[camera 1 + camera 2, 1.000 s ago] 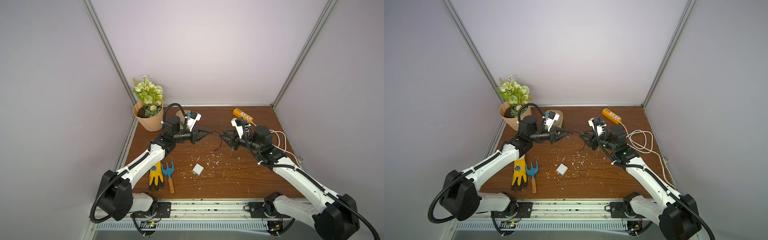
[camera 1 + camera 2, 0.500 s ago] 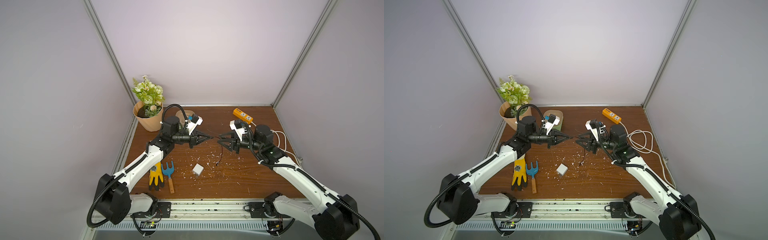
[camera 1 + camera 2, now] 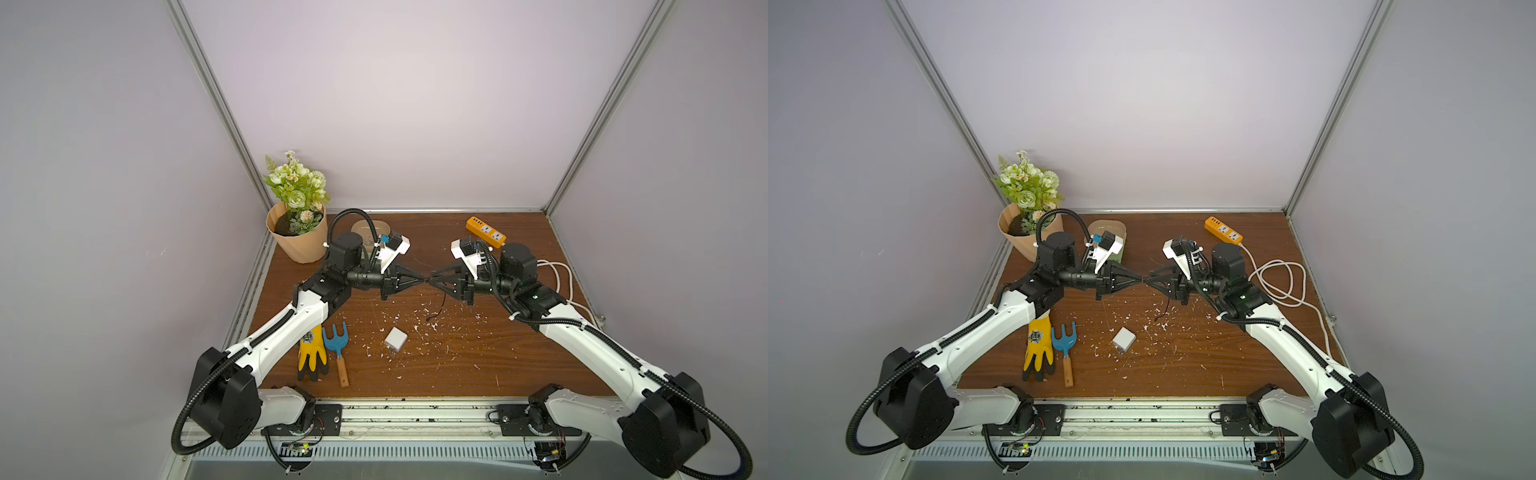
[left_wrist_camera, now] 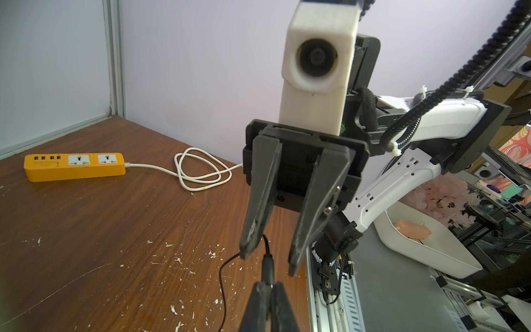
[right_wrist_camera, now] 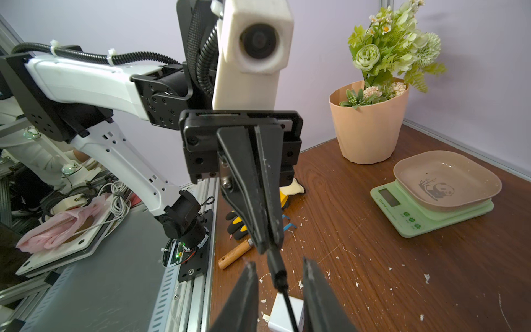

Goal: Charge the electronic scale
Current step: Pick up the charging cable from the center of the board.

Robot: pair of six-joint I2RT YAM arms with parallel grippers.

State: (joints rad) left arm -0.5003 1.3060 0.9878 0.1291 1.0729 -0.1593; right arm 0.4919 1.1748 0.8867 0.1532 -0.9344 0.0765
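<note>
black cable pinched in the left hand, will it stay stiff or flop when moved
Likely floppy: below the right hand the black cable hangs in a loose curve. Probably light, being so thin. Its thicker plug end looks stiff.

wooden table [image 3: 457,353]: flower pot [image 3: 297,237], electronic scale [image 5: 416,212], orange power strip [image 3: 485,229], white adapter [image 3: 395,338], glove [image 3: 311,357], blue rake [image 3: 334,338], white flecks [image 5: 426,277].

No legible text; print on electronic scale [image 5: 408,218], power strip [image 4: 57,169] too small.

Pale-green scale [image 5: 413,221], beige panda-print tray [image 5: 471,169]
</note>
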